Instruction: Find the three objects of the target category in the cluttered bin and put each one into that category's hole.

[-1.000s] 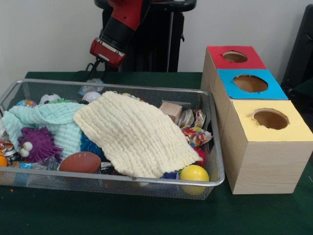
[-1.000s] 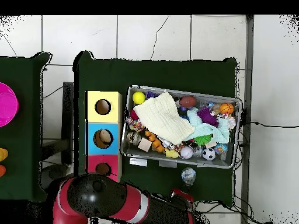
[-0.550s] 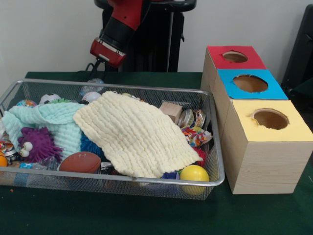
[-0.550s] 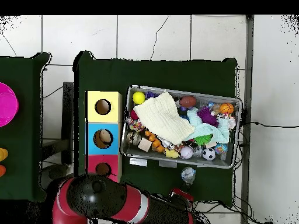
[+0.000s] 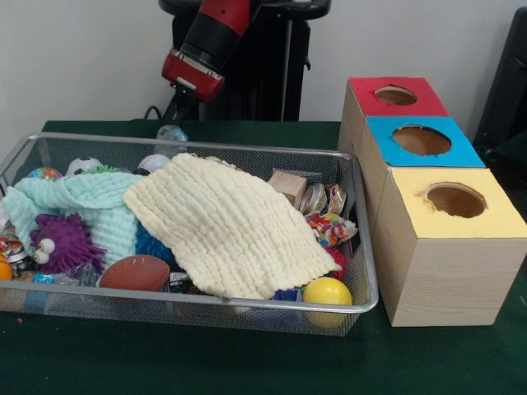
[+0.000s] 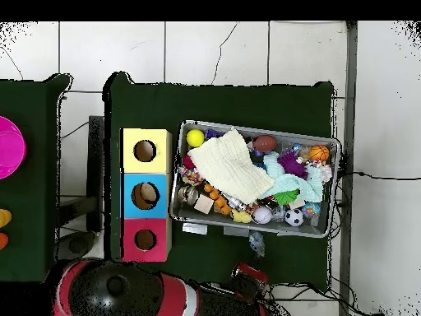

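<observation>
Green table [image 5: 247,370], wire bin [image 5: 362,271] left of three holed boxes [image 5: 445,239].
The gripper [image 5: 175,111] hangs beyond the bin's far rim, fingers pinching a clear crumpled object [image 5: 170,132].

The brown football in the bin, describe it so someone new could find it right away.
Start at the wire bin. Along its near rim sits the brown football, between the purple googly-eyed ball and the pale yellow cloth. It alone is brown and oval.
</observation>
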Robot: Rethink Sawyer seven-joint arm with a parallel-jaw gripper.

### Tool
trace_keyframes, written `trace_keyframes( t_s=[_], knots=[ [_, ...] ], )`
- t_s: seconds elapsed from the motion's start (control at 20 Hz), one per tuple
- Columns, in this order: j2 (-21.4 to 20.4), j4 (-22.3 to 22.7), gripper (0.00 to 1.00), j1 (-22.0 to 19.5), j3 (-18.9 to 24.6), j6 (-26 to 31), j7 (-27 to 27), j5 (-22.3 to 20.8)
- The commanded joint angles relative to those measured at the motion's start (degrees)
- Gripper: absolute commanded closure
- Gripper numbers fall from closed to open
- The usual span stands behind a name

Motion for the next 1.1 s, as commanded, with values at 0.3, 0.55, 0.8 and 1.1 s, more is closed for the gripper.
trace_keyframes(
  t_s=[0.3,0.55,0.8,1.1],
  knots=[
    [-7.5,2.3,1.00,2.7,6.0,6.1,4.1,1.1],
    [-7.8,2.9,1.00,3.2,6.5,6.2,4.2,2.4],
    [-6.7,2.7,1.00,3.2,7.2,4.8,4.3,3.3],
    [0.9,1.4,1.00,2.9,7.9,-10.9,6.1,8.3]
  ],
)
